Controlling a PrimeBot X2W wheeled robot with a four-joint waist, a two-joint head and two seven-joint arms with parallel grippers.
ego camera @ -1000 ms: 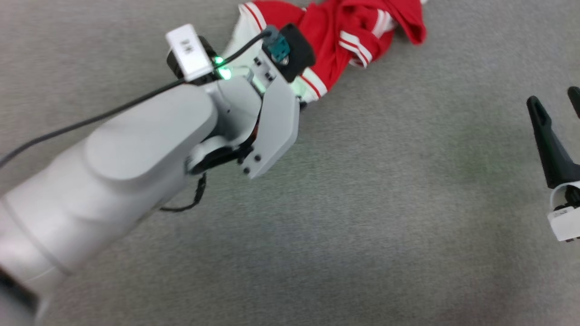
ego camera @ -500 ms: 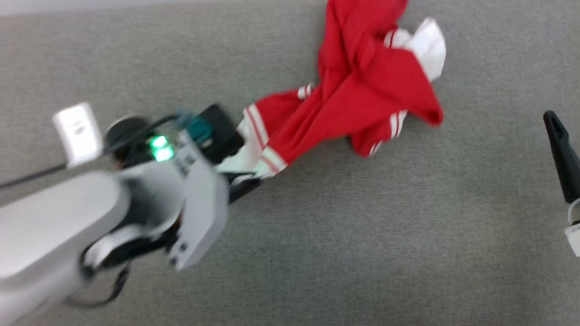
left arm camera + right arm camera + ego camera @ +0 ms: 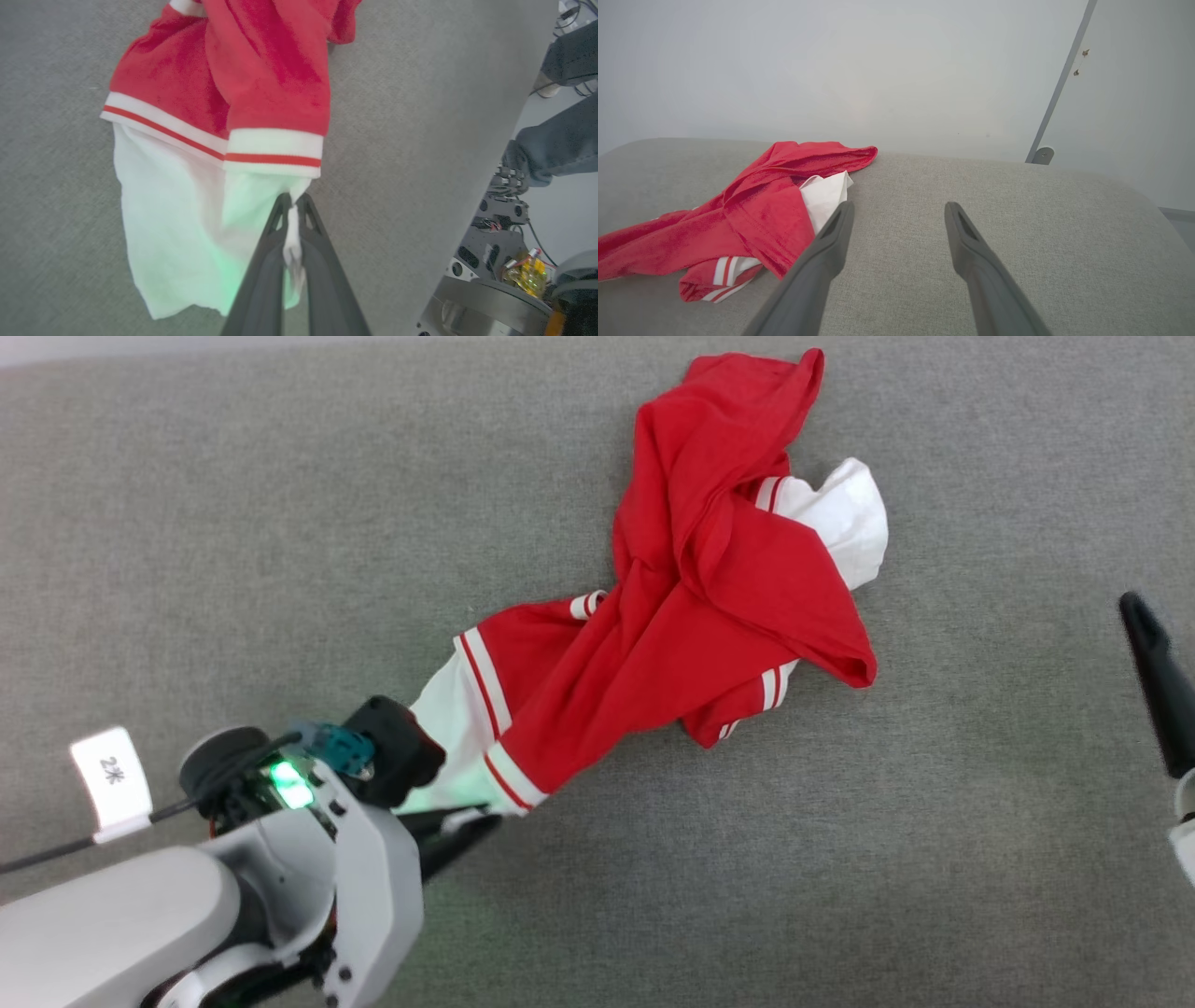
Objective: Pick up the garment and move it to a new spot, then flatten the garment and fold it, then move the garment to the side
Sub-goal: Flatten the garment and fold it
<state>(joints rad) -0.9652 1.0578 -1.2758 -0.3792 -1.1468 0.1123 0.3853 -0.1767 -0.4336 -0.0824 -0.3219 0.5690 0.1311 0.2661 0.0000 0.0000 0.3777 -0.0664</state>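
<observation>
Left hand (image 3: 293, 201) clamped on the white sleeve edge of the garment (image 3: 709, 616), which lies bunched on the grey desk (image 3: 840, 877), its red end near the far edge. Right hand (image 3: 899, 215) spread wide, holding nothing, beside the garment; open surface surrounds the cloth.

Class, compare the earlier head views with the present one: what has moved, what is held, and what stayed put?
The left gripper has drawn back toward the robot, dragging the garment by its white sleeve; the head view also shifted early on. Unchanged: left gripper shut on the sleeve, right gripper open, apart from the garment.
</observation>
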